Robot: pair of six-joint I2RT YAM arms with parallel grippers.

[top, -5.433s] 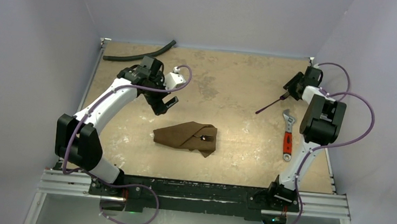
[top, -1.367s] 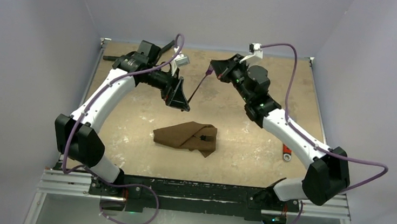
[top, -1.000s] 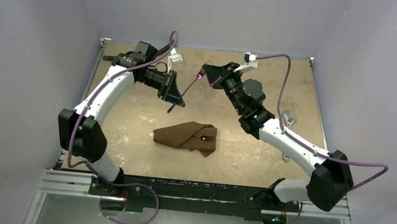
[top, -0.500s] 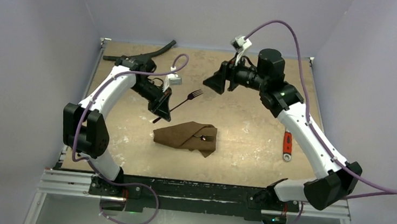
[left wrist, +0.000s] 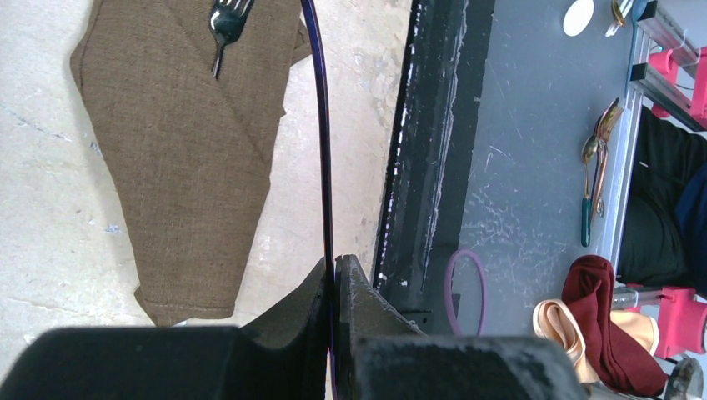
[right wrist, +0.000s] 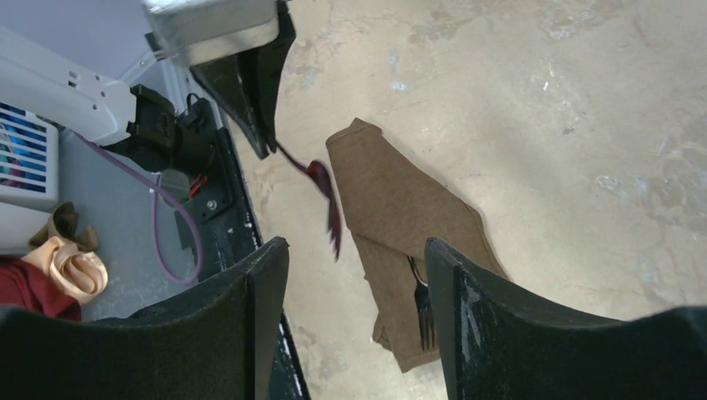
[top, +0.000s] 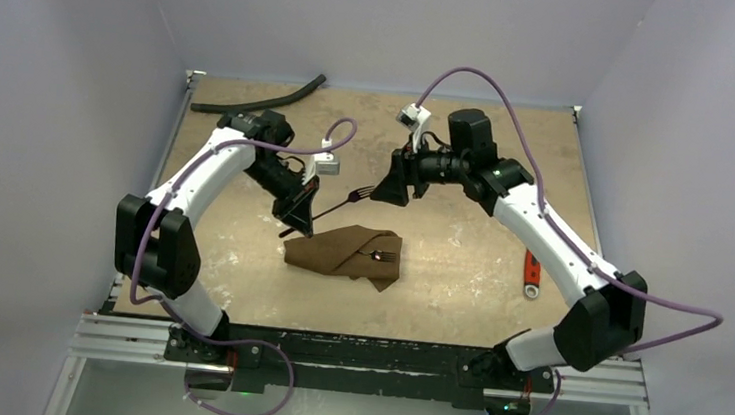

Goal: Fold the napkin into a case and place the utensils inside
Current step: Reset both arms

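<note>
Shows a blotchy tan table [top: 469,146] boxed in by pale lavender walls, with a black hose [top: 257,100] along the far left edge and a red-handled wrench [top: 532,267] toward the right side. Finds the napkin [top: 334,252], brown and folded into a pointed pocket, lying flat near the middle of the table. Finds a tucked fork [top: 383,256] in it, handle under the diagonal flap, tines showing toward the right end.

Catches the left gripper [top: 299,219] just beyond the napkin's far left corner, jaws pinched almost together on the thin handle of a second fork [top: 342,201]. Traces that handle, in the left wrist view, as a slim dark curve rising from the closed fingertips alongside the napkin's edge. Follows it, from above, slanting away to the right, clear of the cloth, tines ending just beside the right gripper [top: 384,184].

Finds the right gripper's jaws spread wide with nothing clamped. Places the blurred fork head, in the right wrist view, out ahead of both pads and apart from them.
</note>
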